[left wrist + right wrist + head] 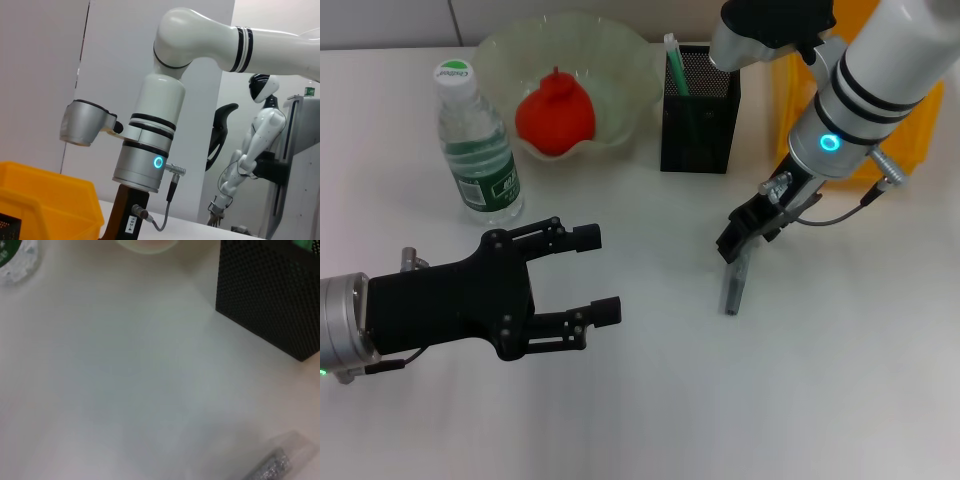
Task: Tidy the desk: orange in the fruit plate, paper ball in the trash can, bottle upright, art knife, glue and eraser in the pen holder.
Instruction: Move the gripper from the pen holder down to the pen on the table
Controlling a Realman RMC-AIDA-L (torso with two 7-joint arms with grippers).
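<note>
The orange (555, 115) lies in the pale-green fruit plate (620, 60) at the back. The bottle (478, 150) stands upright to its left. The black mesh pen holder (700, 125) stands right of the plate with a green-and-white stick (675, 65) in it. A slim grey stick, knife or glue I cannot tell (733, 285), lies on the table in front of the holder; it also shows in the right wrist view (280, 465). My right gripper (738, 243) is at its far end. My left gripper (600, 273) is open and empty at the front left. The paper ball and eraser are out of view.
The yellow trash can (920, 130) stands at the back right, largely behind my right arm; it also shows in the left wrist view (45, 200). The right wrist view shows the pen holder (270, 295), the bottle's base and white tabletop between.
</note>
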